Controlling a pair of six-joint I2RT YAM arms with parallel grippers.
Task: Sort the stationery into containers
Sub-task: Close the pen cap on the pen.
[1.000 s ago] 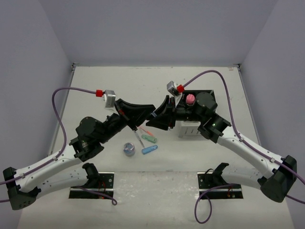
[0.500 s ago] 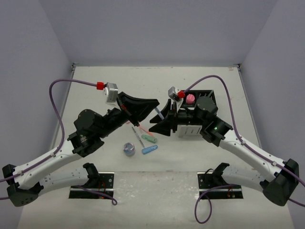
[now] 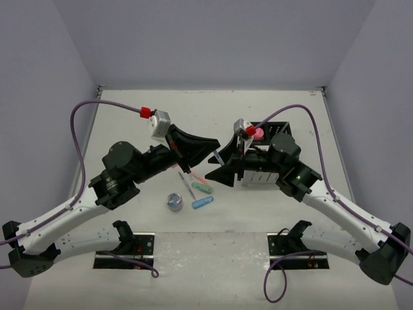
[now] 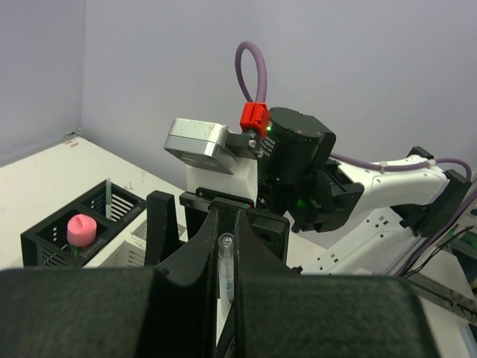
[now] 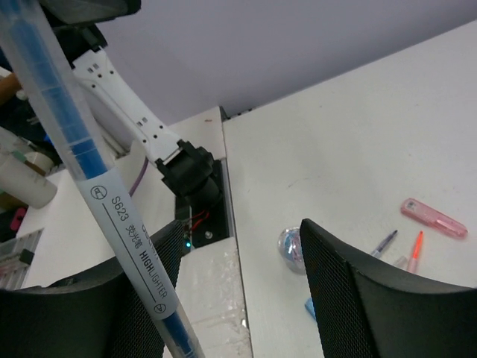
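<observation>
Blue highlighter (image 5: pixel 115 209): one, clamped in my left gripper (image 4: pixel 226 224); my right gripper (image 5: pixel 231 268) stood open around it. Handover judged best: one grip firm throughout, no twisting.

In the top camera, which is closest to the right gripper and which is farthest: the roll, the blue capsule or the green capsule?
From the right gripper:
1. green capsule, just down-left of it.
2. blue capsule, a bit nearer the bases.
3. roll, farthest, off to the left.
</observation>
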